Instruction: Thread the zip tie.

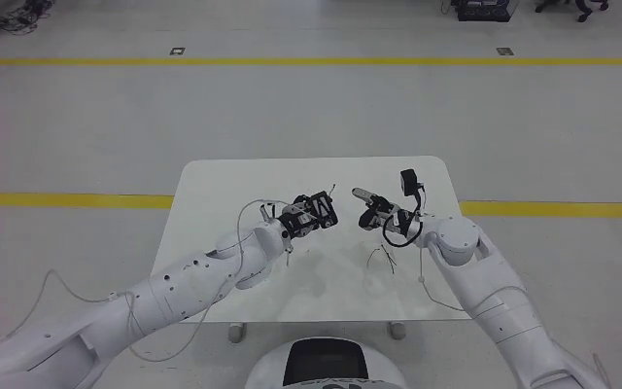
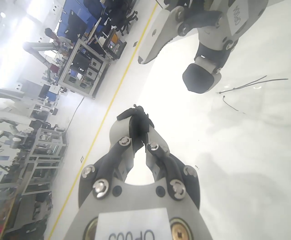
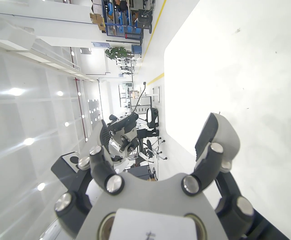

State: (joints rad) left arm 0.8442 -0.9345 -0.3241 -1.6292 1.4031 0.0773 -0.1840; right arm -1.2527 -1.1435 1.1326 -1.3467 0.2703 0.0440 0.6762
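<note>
I see a white table [image 1: 224, 194] on a pale grey floor [image 1: 292, 117] striped with yellow lines [image 1: 292, 61]. The loose zip ties [image 1: 382, 259] are black. The left gripper [image 2: 137, 116] and right gripper [image 3: 156, 127] are silver-grey with black pads [image 2: 199, 80].

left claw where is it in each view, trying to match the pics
Top view: left claw over the table's middle, shut on a zip tie.
Left wrist view: close foreground, facing the right claw.
Right wrist view: farther off, behind the right claw's own finger.
Shared landmark: the white table.

we are in a robotics lab hall: we see yellow floor lines [image 1: 292, 61], equipment racks [image 2: 79, 68] and blue shelving [image 3: 118, 20].
</note>
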